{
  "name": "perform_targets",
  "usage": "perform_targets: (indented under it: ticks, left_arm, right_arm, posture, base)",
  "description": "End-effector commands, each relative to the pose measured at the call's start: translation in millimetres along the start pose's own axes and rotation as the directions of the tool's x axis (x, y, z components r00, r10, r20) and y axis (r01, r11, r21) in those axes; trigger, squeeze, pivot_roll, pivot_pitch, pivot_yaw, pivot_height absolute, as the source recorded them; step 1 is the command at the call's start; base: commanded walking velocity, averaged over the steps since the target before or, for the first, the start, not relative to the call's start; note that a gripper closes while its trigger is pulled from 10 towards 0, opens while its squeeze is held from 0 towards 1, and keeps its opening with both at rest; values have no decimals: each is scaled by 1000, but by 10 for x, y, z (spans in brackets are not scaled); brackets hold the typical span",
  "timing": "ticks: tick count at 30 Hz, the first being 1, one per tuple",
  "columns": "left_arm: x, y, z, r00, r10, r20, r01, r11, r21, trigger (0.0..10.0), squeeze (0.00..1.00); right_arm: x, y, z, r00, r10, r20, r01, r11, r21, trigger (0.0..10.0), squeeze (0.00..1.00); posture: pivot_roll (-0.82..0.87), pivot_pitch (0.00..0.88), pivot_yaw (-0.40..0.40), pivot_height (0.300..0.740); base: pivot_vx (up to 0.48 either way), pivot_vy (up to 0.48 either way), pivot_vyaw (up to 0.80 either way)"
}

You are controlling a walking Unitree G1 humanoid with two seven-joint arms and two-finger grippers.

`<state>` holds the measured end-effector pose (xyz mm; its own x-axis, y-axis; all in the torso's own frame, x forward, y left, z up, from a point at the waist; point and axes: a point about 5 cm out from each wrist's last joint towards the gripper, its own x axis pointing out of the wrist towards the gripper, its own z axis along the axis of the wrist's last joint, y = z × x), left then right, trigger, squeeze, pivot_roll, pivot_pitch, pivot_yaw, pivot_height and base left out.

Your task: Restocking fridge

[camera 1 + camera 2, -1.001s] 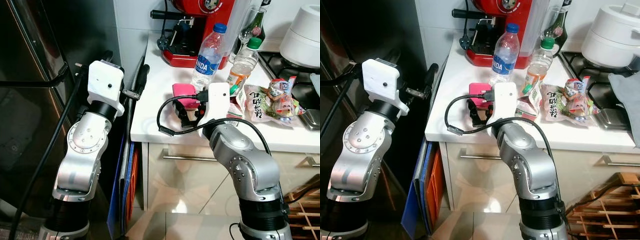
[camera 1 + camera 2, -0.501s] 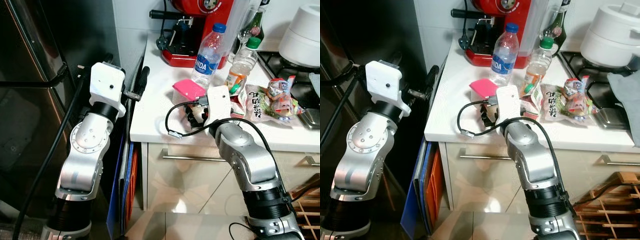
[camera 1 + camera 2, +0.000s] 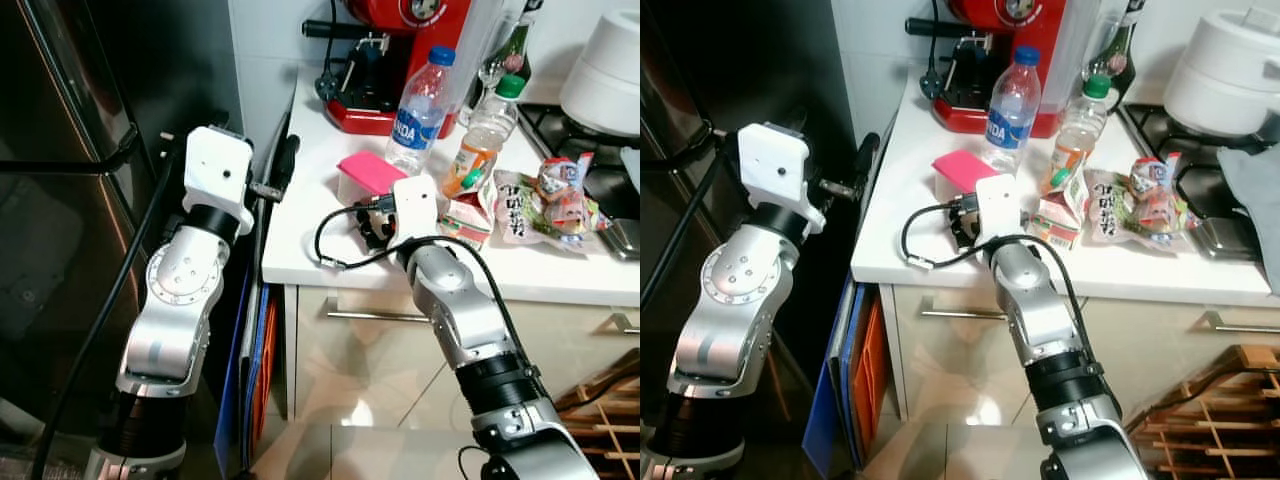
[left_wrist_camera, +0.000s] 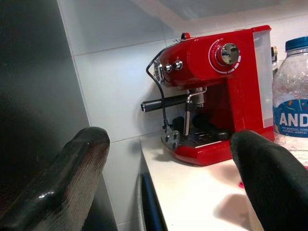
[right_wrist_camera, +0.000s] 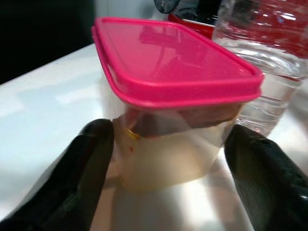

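Left eye view: my right gripper (image 3: 372, 222) reaches over the front edge of the white countertop (image 3: 300, 215) to the small clear plastic tub with a pink lid (image 3: 366, 178), which stands on the counter in front of the clear water bottle with a blue cap (image 3: 420, 108). My left gripper (image 3: 285, 168) is raised beside the dark fridge door (image 3: 60, 200), which appears closed.

Right eye view: same layout; the red espresso machine (image 3: 1005, 60) stands behind the bottle.

Left wrist view: my left fingers (image 4: 67, 183) are spread wide, nothing between them. I judge this arm is waiting to work the fridge door.

Right wrist view: this close angle shows what the head views hide. My right fingers (image 5: 91, 168) bracket the tub's base, one on each side, at or very near its walls. The tub looks tilted; whether the fingers press on it, I cannot tell.
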<state>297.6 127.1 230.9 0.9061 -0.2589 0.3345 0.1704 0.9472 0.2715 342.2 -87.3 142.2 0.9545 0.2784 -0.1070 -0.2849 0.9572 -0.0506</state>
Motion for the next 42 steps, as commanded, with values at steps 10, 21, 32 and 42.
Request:
perform_targets:
  ticks: [10,21,32,42]
  left_arm:
    - [27,-20,-7,1000,-21,-2,21,1000,12,10000,0]
    - [50,-20,-8,1000,-26,1,26,1000,15,10000,0]
    - [90,-48,-95,999,18,-30,-21,996,-92,10000,0]
    - [208,-199,-79,1000,5,6,-5,996,-89,10000,0]
  right_arm:
    - [-118,194,89,994,71,89,-72,997,13,0,0]
    - [-156,35,489,946,-38,322,59,997,-55,0,0]
    - [-415,-392,831,734,-313,602,465,878,-110,0,0]
    - [-591,-363,1053,607,-289,741,555,821,-134,0,0]
  posture:
    - [2,0,-9,740]
    - [4,0,-10,740]
    - [2,0,-18,740]
    - [-50,0,-11,740]
  base:
    - [0,0,0]
    - [0,0,0]
    - [0,0,0]
    - [0,0,0]
